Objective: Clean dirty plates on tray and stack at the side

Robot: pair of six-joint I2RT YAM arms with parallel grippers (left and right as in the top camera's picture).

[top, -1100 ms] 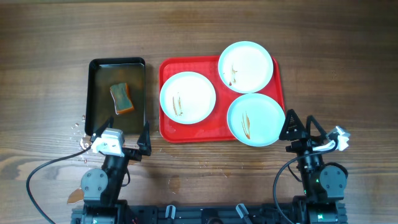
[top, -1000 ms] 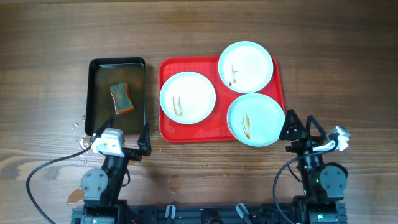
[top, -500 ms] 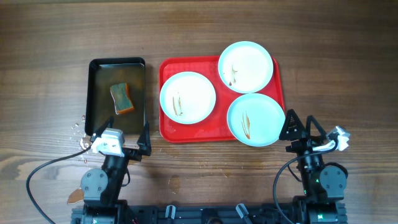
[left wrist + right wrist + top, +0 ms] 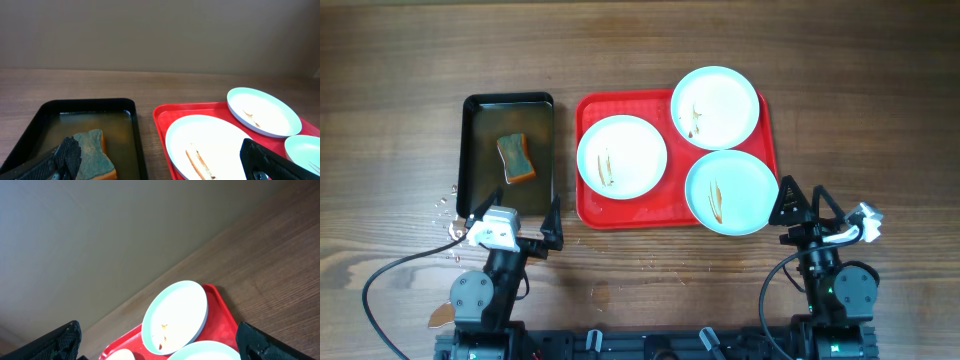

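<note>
The red tray [image 4: 588,205] lies at the table's middle with three pale plates on it, each with brown smears: one at the left [image 4: 622,155], one at the back right [image 4: 715,107], one at the front right [image 4: 731,192]. My left gripper [image 4: 512,217] is open and empty at the front left, near the black pan's near end. My right gripper [image 4: 806,202] is open and empty just right of the front right plate. The left wrist view shows the left plate [image 4: 210,145] and the tray [image 4: 160,117]. The right wrist view shows the back right plate [image 4: 175,317].
A narrow black pan [image 4: 470,150] left of the tray holds brownish water and a sponge [image 4: 516,158], green on top and orange below. Water drops [image 4: 448,205] lie on the wood beside the pan. A cable [image 4: 390,270] runs by the left arm's base.
</note>
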